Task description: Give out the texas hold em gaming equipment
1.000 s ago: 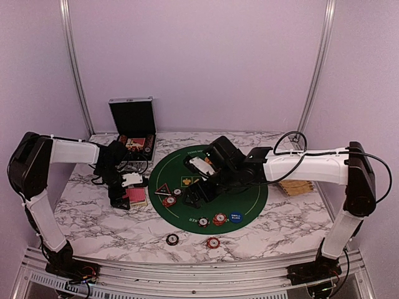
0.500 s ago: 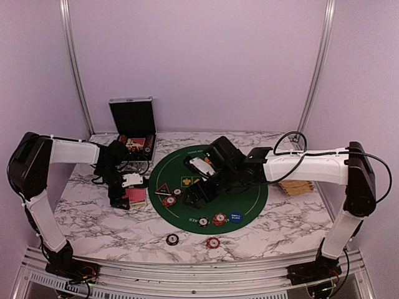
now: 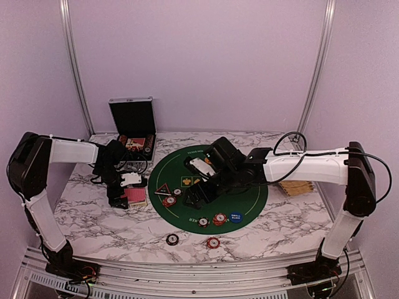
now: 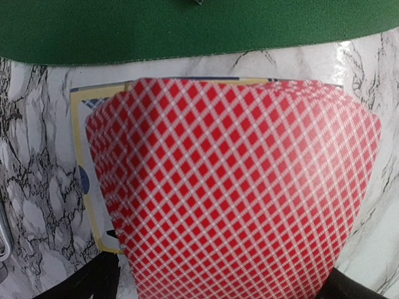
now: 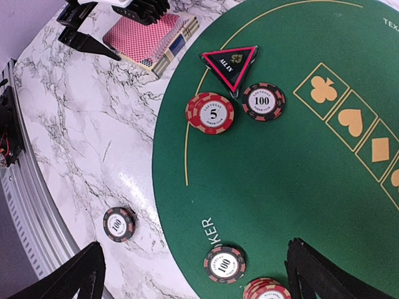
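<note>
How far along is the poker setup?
Done: several chips, the triangle marker and the blue disc sit on the mat; two front chips lie off it on the marble. In hand: nothing. The left gripper is open over the cards, and the right gripper is open over the mat. Left: the cards are stacked beside the mat, undealt; the case looks partly stocked.

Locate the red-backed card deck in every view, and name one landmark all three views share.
Top external: card deck lies left of centre, just off the mat's left edge.
Left wrist: the deck fills most of the picture.
Right wrist: the deck is at the top left.
Shared landmark: green mat.
</note>
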`<action>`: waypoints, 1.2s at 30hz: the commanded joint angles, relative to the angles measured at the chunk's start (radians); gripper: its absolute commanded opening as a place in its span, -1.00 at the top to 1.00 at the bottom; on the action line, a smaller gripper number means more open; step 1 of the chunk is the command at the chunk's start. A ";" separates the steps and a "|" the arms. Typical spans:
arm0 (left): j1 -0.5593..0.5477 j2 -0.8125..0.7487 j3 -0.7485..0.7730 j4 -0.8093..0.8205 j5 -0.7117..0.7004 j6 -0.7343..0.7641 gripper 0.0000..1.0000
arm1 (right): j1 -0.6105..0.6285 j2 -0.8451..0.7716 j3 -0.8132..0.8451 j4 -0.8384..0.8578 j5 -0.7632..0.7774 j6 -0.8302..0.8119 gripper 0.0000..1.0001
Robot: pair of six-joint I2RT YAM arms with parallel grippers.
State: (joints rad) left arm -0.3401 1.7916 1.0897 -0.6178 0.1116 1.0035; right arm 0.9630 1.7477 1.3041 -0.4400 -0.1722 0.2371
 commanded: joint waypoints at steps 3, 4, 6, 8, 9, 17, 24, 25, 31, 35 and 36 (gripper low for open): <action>0.008 0.010 -0.007 -0.010 -0.035 0.010 -0.96 | -0.008 -0.022 0.002 0.022 -0.005 0.015 -0.97; 0.008 0.012 -0.006 -0.010 -0.034 0.010 -0.95 | -0.007 -0.023 0.001 0.021 -0.006 0.014 -0.97; 0.008 0.017 -0.004 -0.010 -0.032 0.006 -0.92 | -0.007 -0.025 -0.002 0.023 -0.006 0.015 -0.96; 0.007 0.021 -0.004 -0.011 -0.027 0.007 -0.89 | -0.007 -0.025 0.000 0.023 -0.006 0.014 -0.96; 0.006 0.023 -0.003 -0.010 -0.025 0.005 -0.88 | -0.007 -0.025 -0.002 0.023 -0.006 0.015 -0.96; 0.001 0.034 0.006 -0.008 -0.018 -0.005 -0.83 | -0.008 -0.017 -0.002 0.026 -0.006 0.016 -0.94; -0.008 0.047 0.015 -0.002 -0.018 -0.013 -0.81 | -0.008 -0.014 -0.005 0.031 -0.010 0.019 -0.92; -0.009 0.049 0.015 -0.002 -0.019 -0.013 -0.81 | -0.007 -0.014 -0.007 0.032 -0.011 0.018 -0.92; -0.015 0.055 0.012 0.003 -0.020 -0.011 -0.85 | -0.007 -0.014 -0.014 0.028 -0.017 0.018 -0.91; -0.019 0.053 0.009 0.005 -0.021 -0.003 -0.98 | -0.007 -0.011 -0.018 0.025 -0.024 0.016 -0.90; -0.019 0.055 0.009 0.004 -0.022 -0.003 -0.96 | -0.007 -0.012 -0.018 0.024 -0.024 0.016 -0.89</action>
State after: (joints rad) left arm -0.3500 1.8046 1.1042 -0.6247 0.1101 0.9924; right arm 0.9611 1.7477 1.2865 -0.4263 -0.1818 0.2405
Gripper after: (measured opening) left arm 0.987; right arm 0.951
